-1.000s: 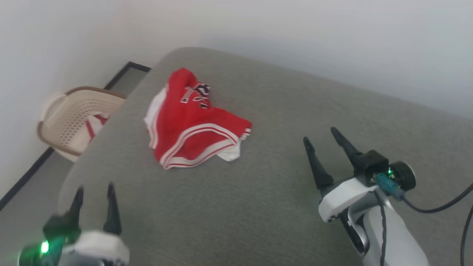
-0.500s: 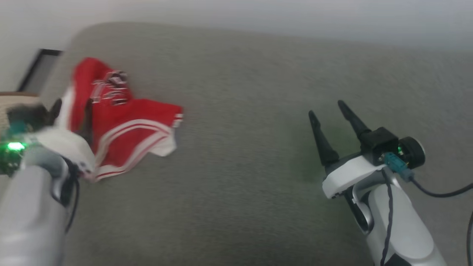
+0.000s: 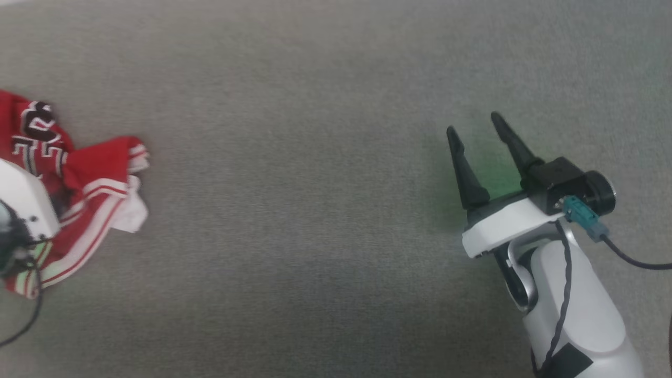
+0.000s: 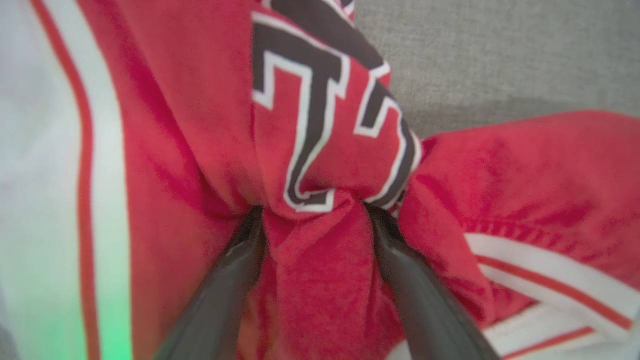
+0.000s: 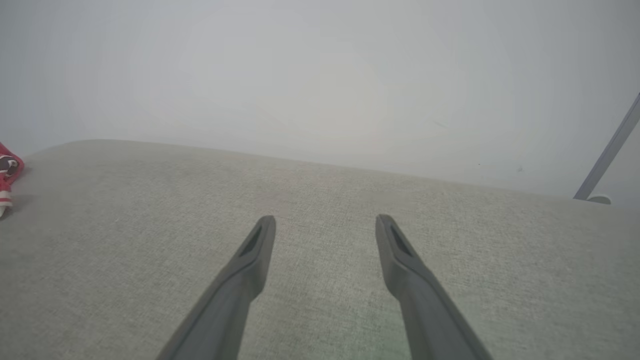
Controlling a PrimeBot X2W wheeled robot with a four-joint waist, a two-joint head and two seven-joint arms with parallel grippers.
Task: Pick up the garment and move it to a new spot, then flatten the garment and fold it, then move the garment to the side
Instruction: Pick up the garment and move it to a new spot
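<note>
garment (image 4: 190, 125), crumpled red shorts w/ white striped trim & black numerals, lies on grey table top, a fold bunched btwn left gripper's (image 4: 314, 209) spread fingers per l-wrist view, while head view adds right gripper (image 3: 472, 122), likewise apart, well off to its right.

Left claw (image 4: 312, 212) tips beneath garment (image 4: 165, 125) folds

The garment (image 4: 190, 100) is red with white side panels, red-and-white striped trim and black numerals outlined in white. The table top is a plain grey weave. The right gripper (image 3: 472, 123) is black with a white base.
</note>
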